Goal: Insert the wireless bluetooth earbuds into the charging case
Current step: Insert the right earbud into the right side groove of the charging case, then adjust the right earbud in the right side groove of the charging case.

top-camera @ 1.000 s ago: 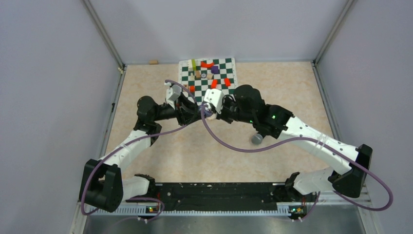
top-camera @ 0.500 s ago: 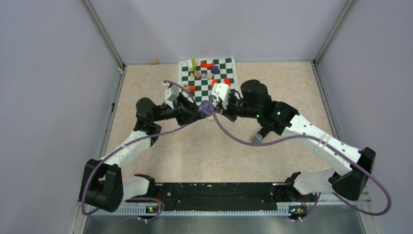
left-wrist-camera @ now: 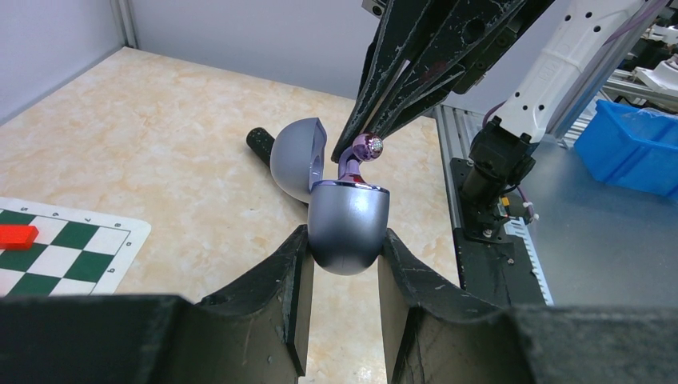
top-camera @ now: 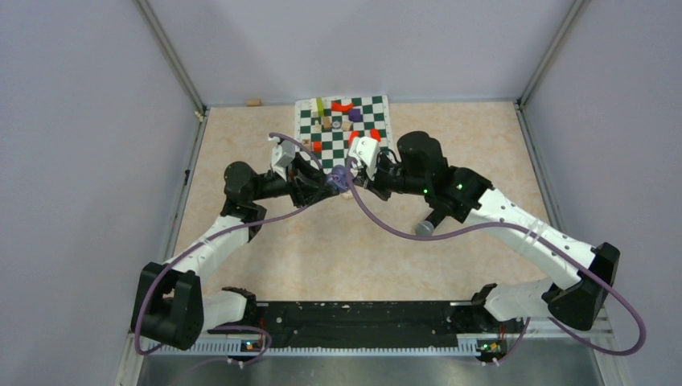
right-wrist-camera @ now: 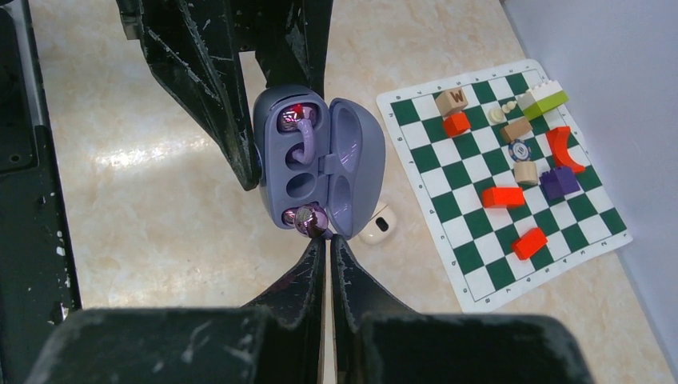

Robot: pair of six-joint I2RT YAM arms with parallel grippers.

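My left gripper is shut on the grey-purple charging case and holds it above the table with its lid open. My right gripper is shut on a shiny purple earbud at the near end of the open case. In the left wrist view this earbud sits just above the case rim, its stem pointing down into the case. A second earbud lies seated in the far slot. In the top view both grippers meet at the case.
A chessboard mat at the back holds red, purple, green and wooden pieces. A black microphone lies under the right arm. A small white object lies on the table below the case. A wooden piece sits by the back wall.
Since a second ago my right gripper has shifted back and to the right, and the case now shows between the two grippers. Nothing has moved in the last half second.
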